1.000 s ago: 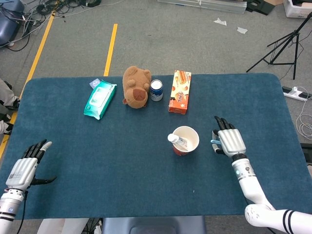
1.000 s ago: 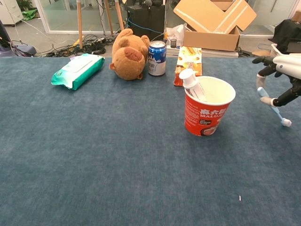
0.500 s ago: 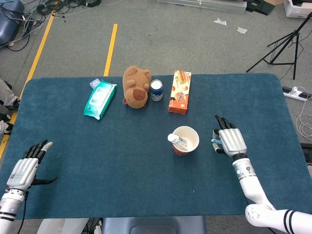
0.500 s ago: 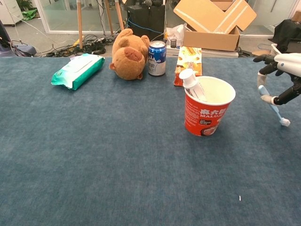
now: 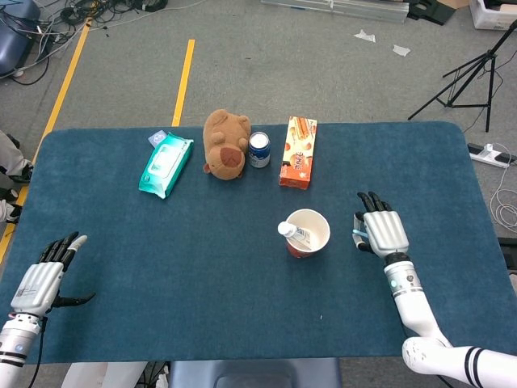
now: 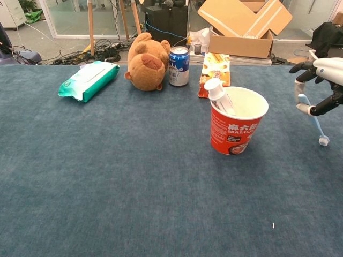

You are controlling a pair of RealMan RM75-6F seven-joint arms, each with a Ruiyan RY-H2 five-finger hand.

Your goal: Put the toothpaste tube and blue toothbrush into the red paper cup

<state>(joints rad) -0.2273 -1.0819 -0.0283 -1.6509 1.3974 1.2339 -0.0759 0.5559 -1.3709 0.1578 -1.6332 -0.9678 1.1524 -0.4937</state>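
The right hand (image 6: 325,85) is pinching the blue toothbrush (image 6: 315,120) near its handle end, fingers closed around the stem, with the brush hanging tilted and its white tip pointing down toward the table (image 5: 202,283). From the chest view it cannot be told whether that tip is touching the cloth or hanging just above it. In the head view the same hand (image 5: 381,232) is sitting at about 3 o'clock of the red paper cup (image 5: 307,233), near it but apart. The left hand (image 5: 39,279) is hovering released over the near left edge of the table, fingers apart, holding nothing.

Step in hand, as a judgement: the toothpaste half is done and the toothbrush transfer is underway. The next move is likely calling for the right hand to raise the brush above the rim, carry it toward 9 o'clock over the cup mouth, and let it go tip-down beside the tube without tipping the light cup.

The toothpaste tube (image 6: 218,96) is standing slanted inside the cup, white cap up, leaning on the rim at roughly 10 o'clock. The toothbrush is looking thin and pale blue with a white end.

Farther back, from 10 to 12 o'clock of the cup, a wet-wipes pack (image 5: 166,165), a brown plush toy (image 5: 225,144), a blue can (image 5: 259,149) and an orange snack box (image 5: 298,151) are lying in a row.
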